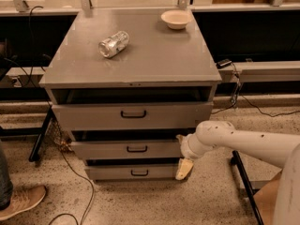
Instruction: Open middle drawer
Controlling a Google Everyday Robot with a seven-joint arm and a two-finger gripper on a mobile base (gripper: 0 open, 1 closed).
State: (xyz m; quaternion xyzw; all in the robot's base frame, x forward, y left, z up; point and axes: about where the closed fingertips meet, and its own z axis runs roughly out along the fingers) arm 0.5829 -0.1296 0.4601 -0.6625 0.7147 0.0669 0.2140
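Note:
The middle drawer (126,150) is a grey, wide, low front with a small black bar handle (137,149). It sits between the tall top drawer (131,115) and the narrow bottom drawer (133,172). A dark gap shows above its front. My gripper (183,168) hangs down from the white arm (234,142) at the cabinet's right front corner. It is beside the right end of the bottom drawer and just below the middle drawer's right end. It is well to the right of the handle and holds nothing that I can see.
A crushed silver can (113,43) lies on the grey cabinet top (154,60), and a white bowl (176,18) stands at the back right. A person's shoe (21,203) is on the floor at the left. Cables (70,172) run beside the cabinet, and a black stand leg (243,182) is at the right.

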